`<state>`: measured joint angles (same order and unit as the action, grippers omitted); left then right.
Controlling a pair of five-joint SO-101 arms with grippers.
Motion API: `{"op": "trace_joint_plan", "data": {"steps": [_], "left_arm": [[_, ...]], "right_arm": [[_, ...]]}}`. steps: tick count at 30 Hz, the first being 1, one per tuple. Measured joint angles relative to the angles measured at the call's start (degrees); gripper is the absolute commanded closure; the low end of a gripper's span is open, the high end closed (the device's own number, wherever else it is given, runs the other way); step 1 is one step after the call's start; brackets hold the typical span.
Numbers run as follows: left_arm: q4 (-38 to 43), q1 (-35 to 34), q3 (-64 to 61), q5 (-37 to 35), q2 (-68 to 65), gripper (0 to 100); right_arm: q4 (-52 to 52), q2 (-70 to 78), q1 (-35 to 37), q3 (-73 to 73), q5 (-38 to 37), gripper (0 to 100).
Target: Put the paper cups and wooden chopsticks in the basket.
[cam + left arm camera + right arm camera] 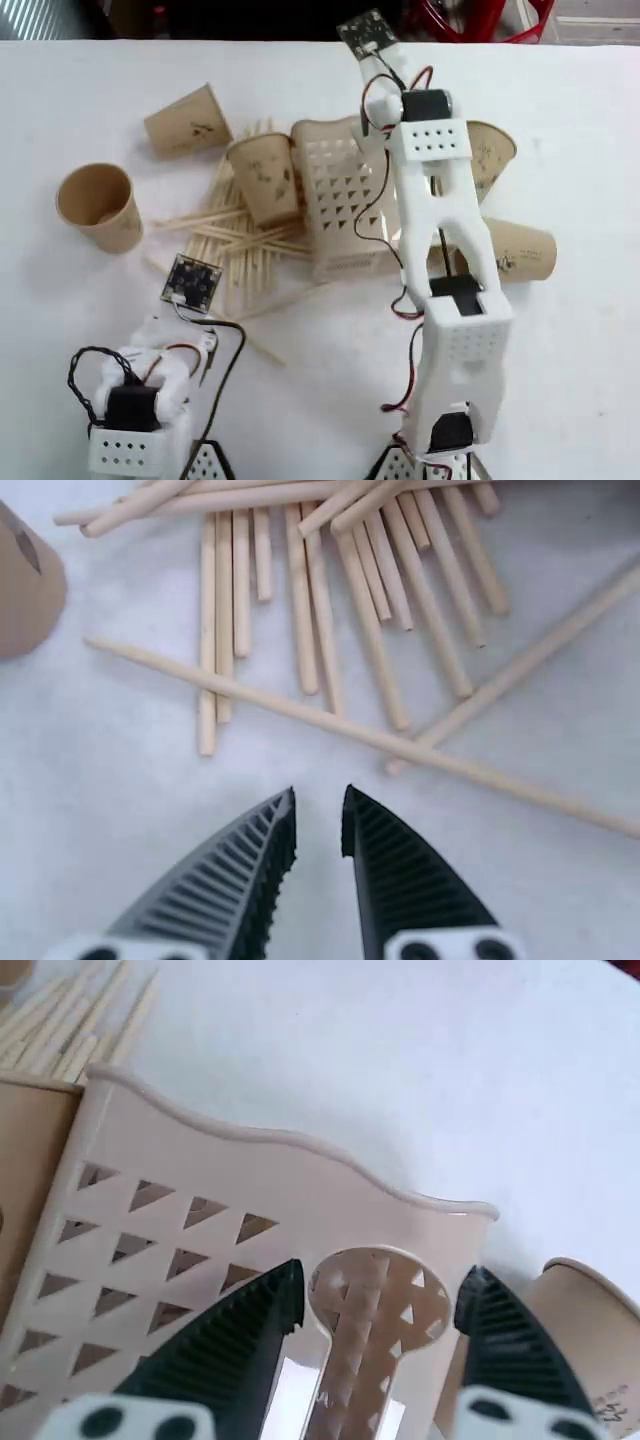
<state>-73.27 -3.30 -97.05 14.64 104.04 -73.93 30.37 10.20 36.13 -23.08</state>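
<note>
The beige basket [335, 190] [230, 1200] lies on its side mid-table. My right gripper [382, 1278] is open, one finger on each side of the basket's handle [380, 1305]. Paper cups lie around it: one [265, 178] against its left side, one [188, 122] farther left, one [100, 207] at the far left, and two on the right [492, 152] [518, 250], partly behind the right arm [440, 220]. Wooden chopsticks [240, 245] [330, 600] are scattered left of the basket. My left gripper [318, 810] hovers just short of them, slightly open and holding nothing.
The left arm's base [135, 410] sits at the near left edge and the right arm's base [455, 420] at the near right. One long chopstick [380, 742] lies crosswise closest to the left gripper. A cup's edge [25, 590] shows beside the pile.
</note>
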Motion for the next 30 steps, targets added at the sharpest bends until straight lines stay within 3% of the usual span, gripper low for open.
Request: {"op": "trace_joint_plan", "data": {"steps": [8,25,30], "left_arm": [[0.0,0.0,0.0,0.0,0.0,90],[0.0,0.0,0.0,0.0,0.0,90],[0.0,0.0,0.0,0.0,0.0,90]], "right_arm": [[-3.2,1.2,-5.5,1.5,0.0,74.8],[0.7,8.1,-6.9,1.8,0.0,74.8],[1.2,9.5,-7.4,1.8,0.0,88.5]]}}
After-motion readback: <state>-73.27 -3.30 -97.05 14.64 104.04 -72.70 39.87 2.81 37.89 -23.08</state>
